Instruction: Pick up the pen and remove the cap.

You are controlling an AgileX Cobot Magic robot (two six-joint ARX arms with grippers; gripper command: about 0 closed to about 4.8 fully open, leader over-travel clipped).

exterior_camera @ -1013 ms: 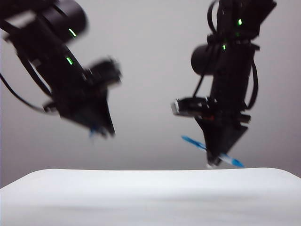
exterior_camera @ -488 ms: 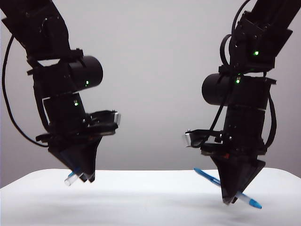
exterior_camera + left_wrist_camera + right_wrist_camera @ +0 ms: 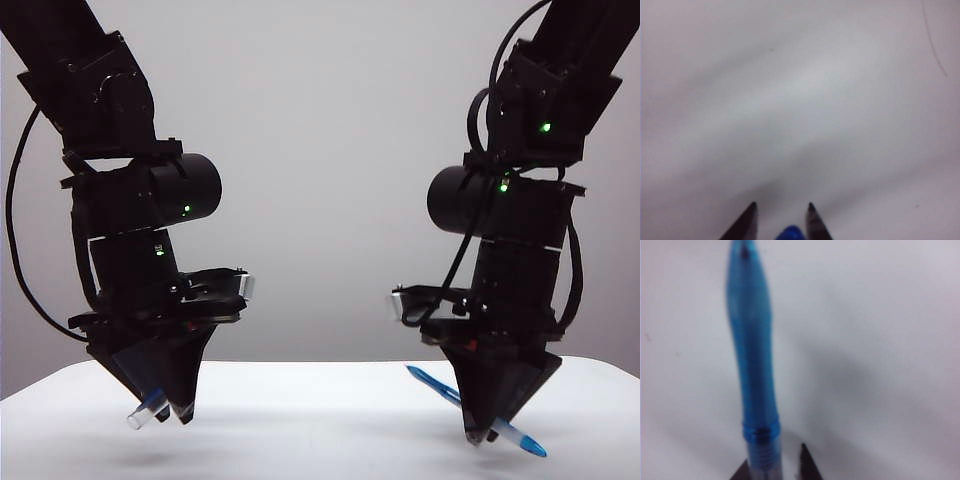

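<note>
Only slivers of the grasp show in the wrist views: the left wrist view cuts off all but two dark fingertips (image 3: pixel 751 220) with a blue blob of the cap (image 3: pixel 790 233) between them at the frame's edge, and the picture is too soft to tell whether they press on it. The right wrist view is filled by the pen (image 3: pixel 752 355), blurred; its clear ribbed part runs down between two dark finger points, one partly hidden behind the barrel. From the exterior view, the left gripper (image 3: pixel 172 408) hangs low on the left, pointing down, just above the white surface (image 3: pixel 320 440); its fingers stand close together with the cap (image 3: pixel 146 410) sticking out sideways, clear end down and outward. The right gripper (image 3: pixel 482 434) hangs likewise on the right, fingers narrow with the pen between them, which lies slanted, one blue end (image 3: pixel 428 380) raised toward the middle, the other (image 3: pixel 530 446) low near the surface. Whether either pair grips firmly or has slackened cannot be told. Cap and pen are well apart. Between the two arms the surface lies bare, its rounded far edge visible against a plain grey wall (image 3: pixel 320 150).
</note>
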